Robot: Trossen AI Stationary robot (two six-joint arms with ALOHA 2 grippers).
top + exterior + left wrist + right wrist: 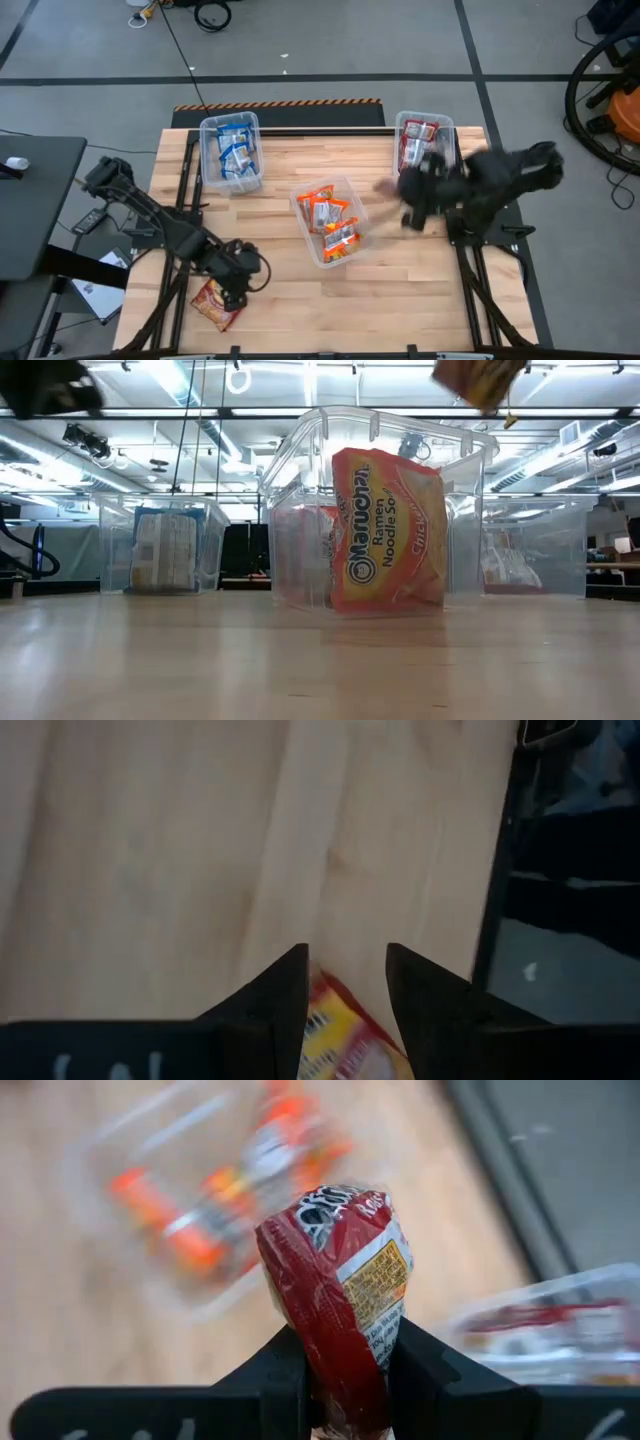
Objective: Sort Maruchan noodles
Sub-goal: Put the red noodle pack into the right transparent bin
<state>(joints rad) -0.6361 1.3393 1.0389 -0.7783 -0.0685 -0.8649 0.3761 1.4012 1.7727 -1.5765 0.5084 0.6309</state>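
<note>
Maruchan noodles: sorted by colour into three clear bins, with one packet in the right gripper.
Left gripper (228, 290): low over the tabletop's near left corner, its fingers (270, 1000) part open above an orange-red packet (214, 303) that lies flat just inside the near edge; in the left wrist view the packet shows between the two dark fingers.
Left bin (231, 152): near the far edge, left of centre, holding blue packets (235, 150) standing on edge.
Middle bin (330, 222): about the tabletop's centre, turned at a slant, holding orange packets (330, 220); the low view shows one upright against the front wall with the Maruchan label facing the camera.
Right bin (425, 145): at the far right corner, holding dark red packets (415, 140).
Right gripper (415, 200): between the middle bin and the right bin, raised off the tabletop and smeared by motion in the high view; its fingers (285, 1380) are clamped on the lower end of a dark red packet (340, 1280), which stands up out of the grip in the right wrist view.
Tabletop (280, 300): pale wooden planks, bare between the bins.
</note>
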